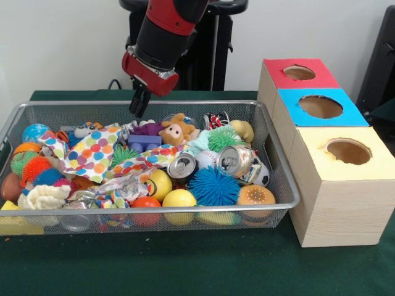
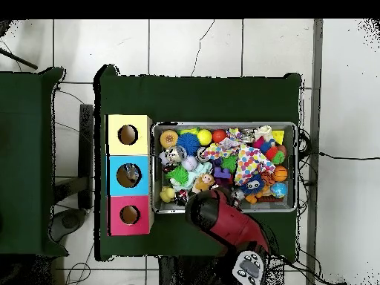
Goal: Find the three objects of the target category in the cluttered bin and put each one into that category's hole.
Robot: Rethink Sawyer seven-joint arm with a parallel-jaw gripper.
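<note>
1. My gripper [image 1: 141, 109] hangs over the far side of the cluttered bin [image 1: 279, 161], fingers close together, holding nothing.
2. The bin sits beside 3 boxes: red box [image 1: 278, 79], blue box [image 1: 352, 115], yellow box [image 1: 370, 170].
3. The bin looks full, so sorting seems barely begun; I cannot tell the target category.

Open air above the cluttered bin [image 1: 281, 185] (toys heaped near rim), boxes [image 1: 345, 185] alongside.
</note>
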